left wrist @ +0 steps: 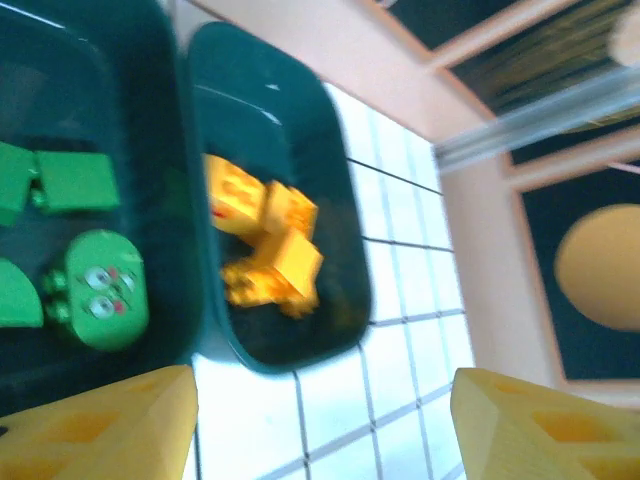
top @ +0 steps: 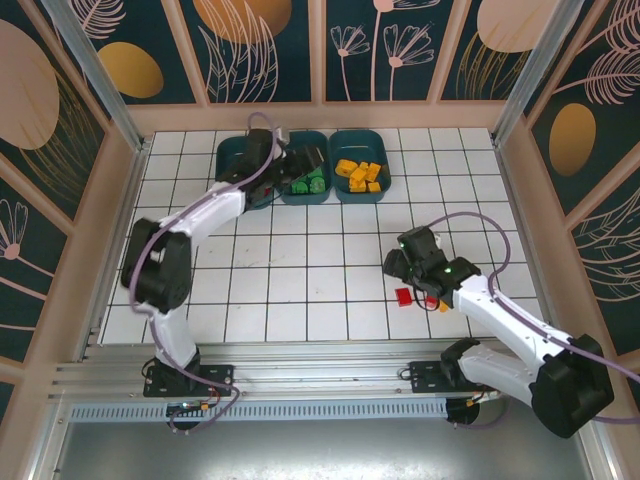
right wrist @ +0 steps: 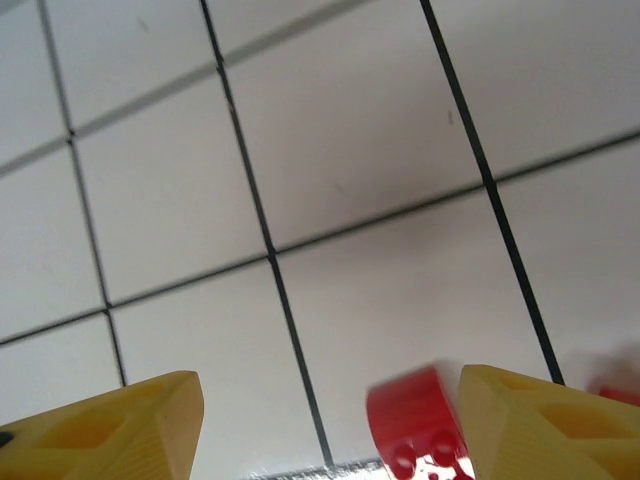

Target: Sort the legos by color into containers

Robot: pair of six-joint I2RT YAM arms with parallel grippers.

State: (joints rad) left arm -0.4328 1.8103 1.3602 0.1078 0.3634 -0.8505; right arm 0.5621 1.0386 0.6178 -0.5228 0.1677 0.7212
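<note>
Tiled table: three containers, long axes near-to-far

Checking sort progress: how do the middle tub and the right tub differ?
The middle tub holds green bricks; the right tub holds yellow-orange bricks. The left arm reaches over the middle tub; the right tub is uncovered. Both are dark teal, rounded corners, side by side.

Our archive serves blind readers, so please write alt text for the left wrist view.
Two dark teal tubs sit side by side on a white tiled table: the left tub holds green bricks, the right tub yellow-orange bricks. The left end effector has its yellow fingers apart at the bottom edge, gripping nothing.
</note>
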